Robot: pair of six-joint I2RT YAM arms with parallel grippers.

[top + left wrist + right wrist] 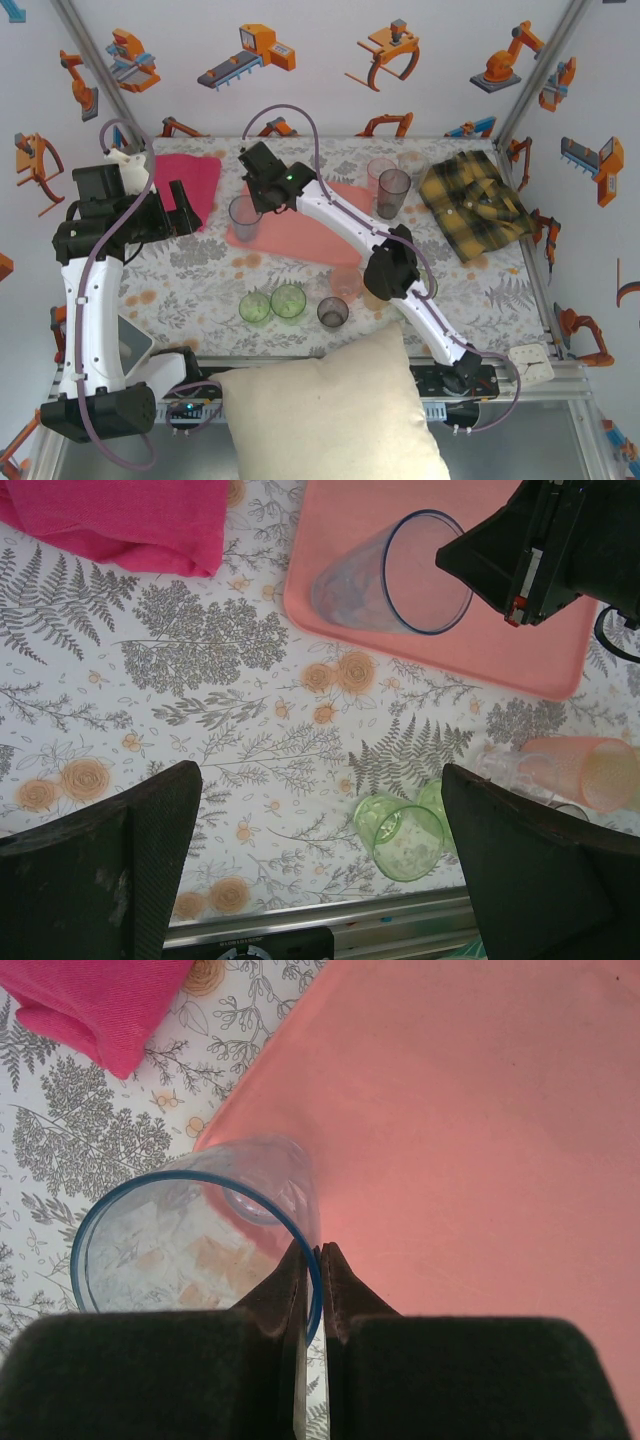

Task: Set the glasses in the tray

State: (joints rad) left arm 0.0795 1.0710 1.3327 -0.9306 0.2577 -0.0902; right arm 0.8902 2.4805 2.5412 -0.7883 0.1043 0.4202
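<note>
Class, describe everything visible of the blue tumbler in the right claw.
The blue tumbler is clear, bluish plastic, tapered, empty, mouth up. The right claw is shut on its rim, one finger inside, one outside. Its base sits over a corner of the salmon tray, near the magenta cloth; whether it rests there is unclear.

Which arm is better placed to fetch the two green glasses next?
Left, probably: the left gripper is open and empty, facing the green glasses; the right gripper is shut on the blue glass at the tray.
</note>
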